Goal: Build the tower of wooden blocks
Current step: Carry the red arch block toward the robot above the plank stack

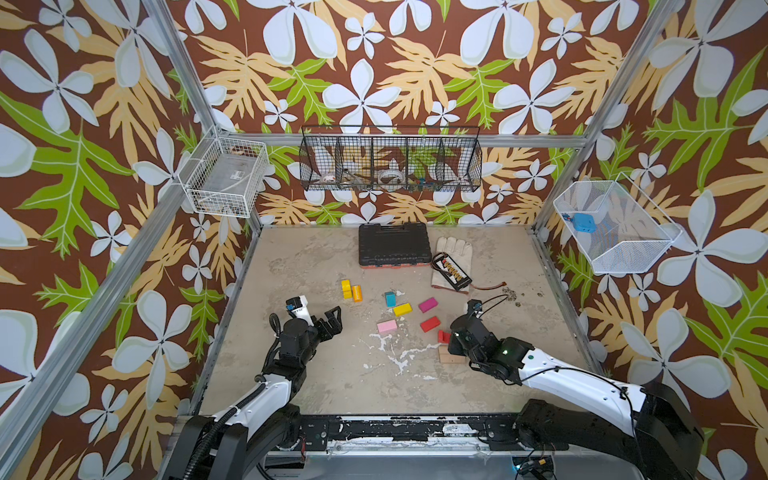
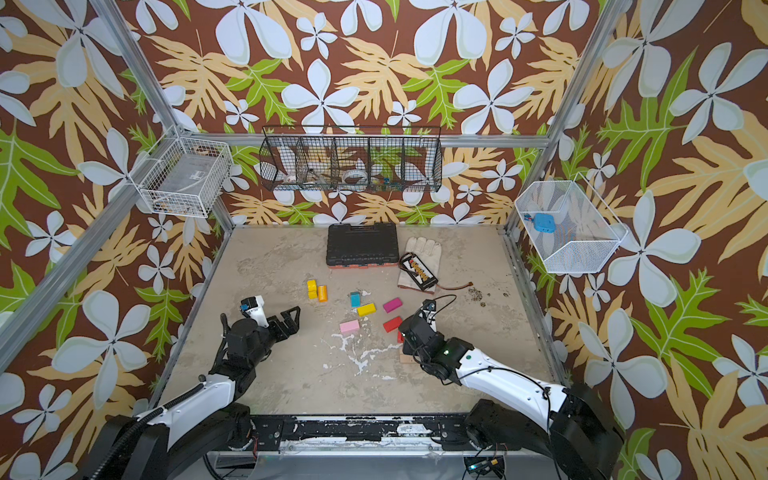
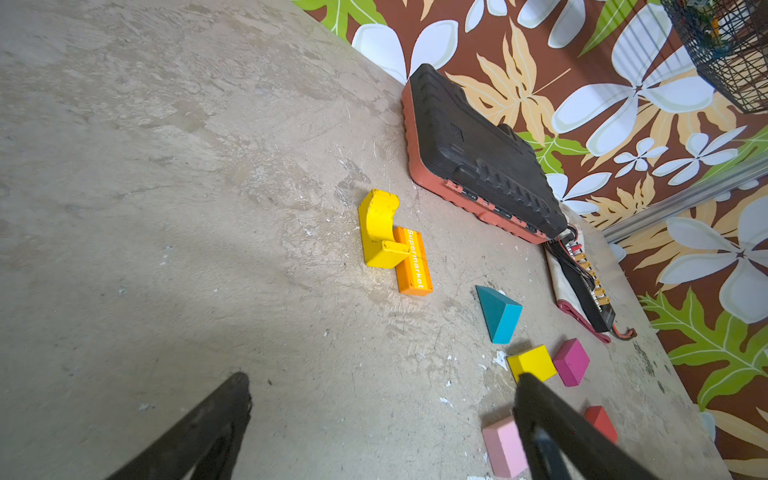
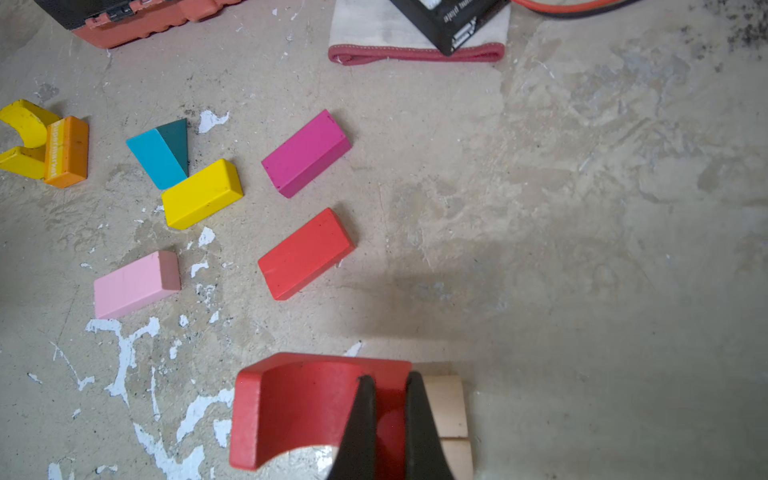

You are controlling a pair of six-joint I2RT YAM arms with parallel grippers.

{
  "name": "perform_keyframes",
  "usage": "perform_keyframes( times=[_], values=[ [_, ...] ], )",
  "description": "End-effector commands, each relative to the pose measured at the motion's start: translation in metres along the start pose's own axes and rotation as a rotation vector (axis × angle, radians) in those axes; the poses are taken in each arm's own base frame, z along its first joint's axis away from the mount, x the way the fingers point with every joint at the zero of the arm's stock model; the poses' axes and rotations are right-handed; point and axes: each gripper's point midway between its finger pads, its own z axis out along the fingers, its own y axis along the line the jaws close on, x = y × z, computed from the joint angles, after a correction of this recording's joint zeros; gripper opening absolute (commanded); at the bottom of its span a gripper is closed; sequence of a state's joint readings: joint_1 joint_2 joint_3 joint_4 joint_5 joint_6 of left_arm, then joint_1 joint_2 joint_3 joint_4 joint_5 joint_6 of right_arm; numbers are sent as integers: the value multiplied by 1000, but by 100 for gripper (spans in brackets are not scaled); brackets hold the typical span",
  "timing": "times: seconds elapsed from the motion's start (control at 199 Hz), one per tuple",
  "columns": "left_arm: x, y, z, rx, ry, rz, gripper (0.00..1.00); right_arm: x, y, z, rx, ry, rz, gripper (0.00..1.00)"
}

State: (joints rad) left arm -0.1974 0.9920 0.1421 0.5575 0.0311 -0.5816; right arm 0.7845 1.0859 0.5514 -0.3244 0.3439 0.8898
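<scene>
While the left end effector hangs wide and empty, the right end effector pinches the red arch, seemingly seating it on the tan planks as the tower's base.

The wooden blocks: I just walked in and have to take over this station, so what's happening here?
The right gripper is shut on one leg of a red arch block, holding it at two tan planks; whether it rests on them is unclear. The left gripper is open over bare table, holding nothing. The pink block, red block, magenta block, yellow block and teal wedge lie loose: no tower yet.
</scene>
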Motion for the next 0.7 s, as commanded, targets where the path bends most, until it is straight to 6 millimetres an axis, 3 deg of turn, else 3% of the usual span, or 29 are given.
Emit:
perform_keyframes(
  times=[0.0, 0.251, 0.698],
  values=[
    [-4, -5, -1, 22, -20, -2, 100, 4, -7, -3, 12, 1, 39, 0],
    [-4, -6, -1, 29, -20, -1, 100, 13, -17, 0, 32, 12, 40, 0],
    [-5, -6, -1, 27, -21, -1, 100, 19, -12, 15, 62, 54, -36, 2]
  ],
)
